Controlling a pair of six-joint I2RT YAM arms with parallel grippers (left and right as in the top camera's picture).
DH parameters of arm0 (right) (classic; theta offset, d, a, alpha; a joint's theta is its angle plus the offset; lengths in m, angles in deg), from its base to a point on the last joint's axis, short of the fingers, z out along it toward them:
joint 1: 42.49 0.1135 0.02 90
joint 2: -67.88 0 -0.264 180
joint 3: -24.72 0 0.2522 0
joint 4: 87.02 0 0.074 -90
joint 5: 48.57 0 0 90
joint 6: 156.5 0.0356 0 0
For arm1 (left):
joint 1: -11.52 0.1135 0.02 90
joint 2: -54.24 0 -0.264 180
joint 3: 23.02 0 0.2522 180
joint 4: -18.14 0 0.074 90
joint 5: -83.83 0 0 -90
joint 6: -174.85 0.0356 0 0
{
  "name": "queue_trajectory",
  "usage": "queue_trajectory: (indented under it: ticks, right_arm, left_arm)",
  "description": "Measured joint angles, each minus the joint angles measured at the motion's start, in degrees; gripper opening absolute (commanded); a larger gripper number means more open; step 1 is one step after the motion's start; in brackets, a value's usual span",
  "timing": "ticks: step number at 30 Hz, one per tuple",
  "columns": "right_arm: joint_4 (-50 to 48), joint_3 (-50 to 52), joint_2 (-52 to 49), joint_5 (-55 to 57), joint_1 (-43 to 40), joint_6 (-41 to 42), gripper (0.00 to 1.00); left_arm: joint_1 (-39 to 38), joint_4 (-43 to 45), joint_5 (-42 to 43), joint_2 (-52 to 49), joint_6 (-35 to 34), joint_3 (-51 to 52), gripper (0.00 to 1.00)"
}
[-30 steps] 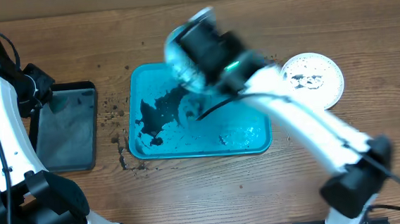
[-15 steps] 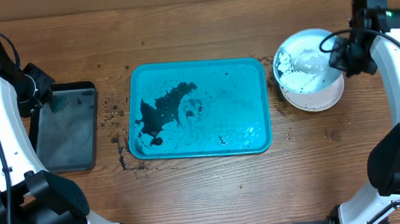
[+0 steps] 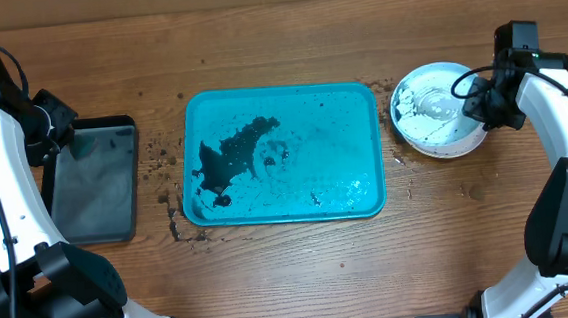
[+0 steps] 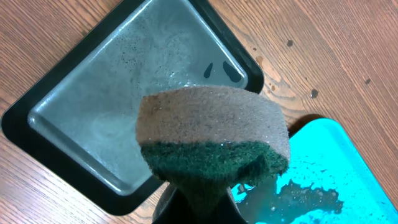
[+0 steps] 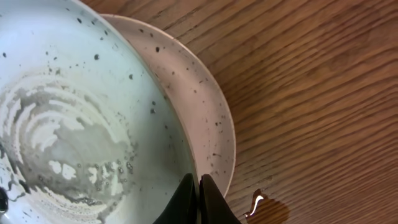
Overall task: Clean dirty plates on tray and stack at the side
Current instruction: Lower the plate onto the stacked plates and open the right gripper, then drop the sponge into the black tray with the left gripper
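The light aqua plate (image 3: 433,103), streaked with white suds and black specks, sits over the white speckled plate (image 3: 454,147) on the wood at the right of the teal tray (image 3: 360,99). My right gripper (image 3: 483,105) is shut on the aqua plate's right rim; the right wrist view shows the fingers (image 5: 199,190) pinching that rim (image 5: 81,112) above the white plate (image 5: 205,112). My left gripper (image 3: 61,129) is shut on a brown and green sponge (image 4: 211,134). The tray holds dark smears and water but no plates. The yellow-green plate is out of view.
A smaller black tray (image 3: 93,182) with water in it lies left of the teal tray, under the sponge (image 4: 112,74). Dark crumbs are scattered on the wood between the two trays (image 3: 169,162). A water drop lies on the table by the plates (image 5: 258,202).
My right arm swung the aqua plate from above the teal tray to the right, then lowered and centred it over the white plate. The left arm has not moved.
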Motion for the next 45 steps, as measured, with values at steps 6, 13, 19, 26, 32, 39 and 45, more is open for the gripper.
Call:
queue_trajectory:
  ticks: [6, 13, 19, 26, 32, 39, 45]
  right_arm:
    - [-0.2, 0.0, 0.0, 0.3, -0.1, 0.4, 0.04]
    - [-0.3, 0.0, 0.0, 0.9, -3.9, 0.3, 0.04]
    - [-0.2, 0.0, 0.0, -2.3, -5.6, 0.4, 0.22]
    - [-0.1, 0.0, 0.0, -11.9, -2.8, -0.5, 0.45]
    - [-1.5, 0.0, 0.0, -19.2, 5.3, -1.1, 0.54]
    - [-6.6, 0.0, 0.0, -22.9, 16.6, -1.2, 0.59]
    - [-8.8, 0.0, 0.0, -23.5, 21.9, -0.9, 0.7]
  left_arm:
    - [0.0, 0.0, 0.0, 0.0, 0.0, 0.0, 0.04]
    - [0.0, 0.0, 0.0, 0.0, 0.0, 0.0, 0.04]
    - [0.0, 0.0, 0.0, 0.0, 0.0, 0.0, 0.04]
    - [0.0, 0.7, 0.0, 0.0, 0.0, 0.0, 0.04]
    - [0.0, 6.3, 0.0, 0.0, 0.0, 3.7, 0.04]
    - [0.2, 18.8, -1.6, -0.4, 0.0, 17.1, 0.04]
    - [2.8, 25.0, -5.2, -0.6, -1.6, 24.7, 0.07]
